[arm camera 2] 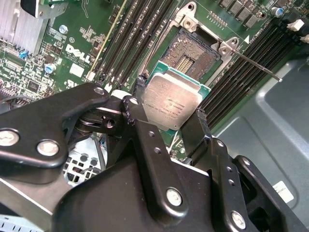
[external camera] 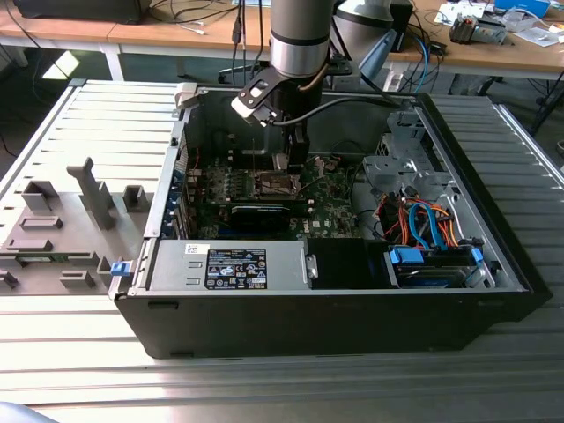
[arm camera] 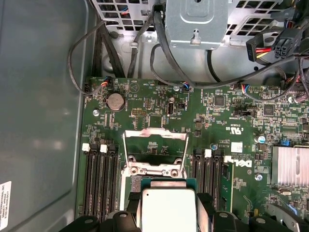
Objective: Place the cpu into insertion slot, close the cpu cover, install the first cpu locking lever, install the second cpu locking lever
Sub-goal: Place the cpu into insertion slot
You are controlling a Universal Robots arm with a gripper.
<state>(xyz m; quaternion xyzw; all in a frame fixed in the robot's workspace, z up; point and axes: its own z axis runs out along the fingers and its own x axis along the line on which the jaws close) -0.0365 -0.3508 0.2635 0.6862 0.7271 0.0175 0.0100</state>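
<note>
**Cpu (arm camera 2: 174, 99) clamped in the hand (arm camera 2: 166, 110), close over the open slot (arm camera 2: 190, 55).**
The hand's fingers gripped the cpu by two opposite edges. In the exterior view the slot sat at about 11 o'clock from the middle of the case (external camera: 308, 308), and the cover (arm camera: 154, 135) stood raised. To seat it well, I judged, keep the chip level, square its edges to the frame, and lower it straight without dragging across the contacts.

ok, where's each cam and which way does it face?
Exterior view: off the arm, looking down into the open computer case; the arm reaches in.
Second wrist view: on the wrist, looking past the gripper at the insertion slot.
First wrist view: on the wrist, facing across the motherboard; fingertips show.
Both wrist views share the gripped cpu.
</note>
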